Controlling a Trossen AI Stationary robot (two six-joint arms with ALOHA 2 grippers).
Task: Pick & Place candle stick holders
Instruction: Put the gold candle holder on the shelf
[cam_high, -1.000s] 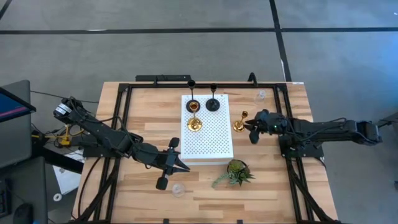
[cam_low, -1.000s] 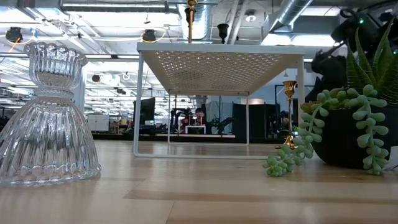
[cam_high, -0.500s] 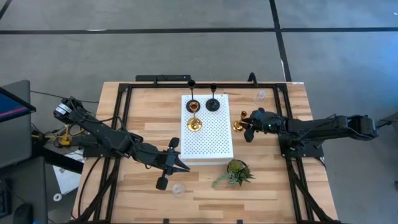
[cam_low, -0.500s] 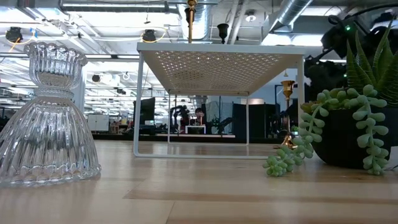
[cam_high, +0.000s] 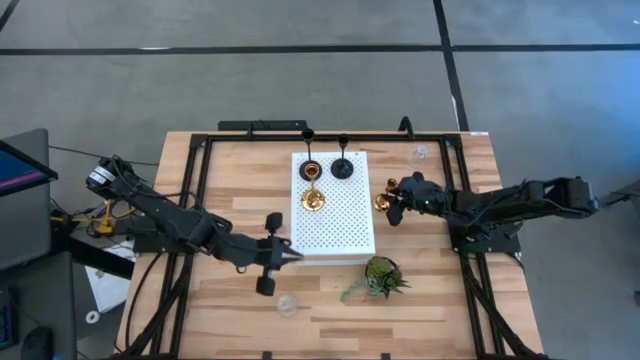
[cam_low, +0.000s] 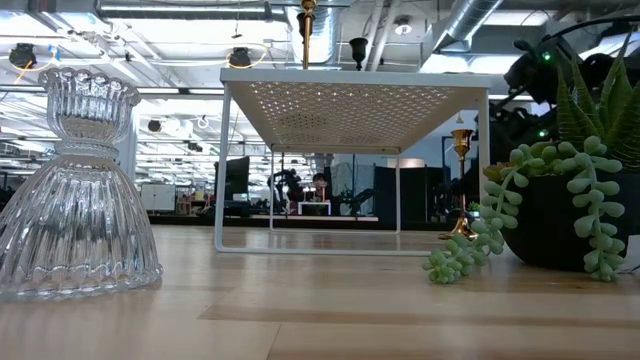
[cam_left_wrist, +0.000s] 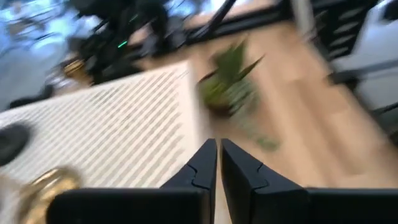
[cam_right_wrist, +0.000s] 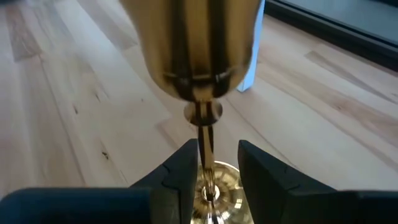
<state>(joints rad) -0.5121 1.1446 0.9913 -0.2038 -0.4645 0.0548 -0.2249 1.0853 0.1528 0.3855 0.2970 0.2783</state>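
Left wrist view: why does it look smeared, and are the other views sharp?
The left wrist view has motion blur: the white perforated board and the green plant are streaked. In the right wrist view the gold candle stick holder is soft at its near top, while the wood is sharp. The low view is sharp on the clear glass holder; the high view is evenly lit.

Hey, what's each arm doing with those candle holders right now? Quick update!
Right gripper open around gold holder stem, beside the white board. Left gripper shut, empty, at board's near edge. Nothing blocking.
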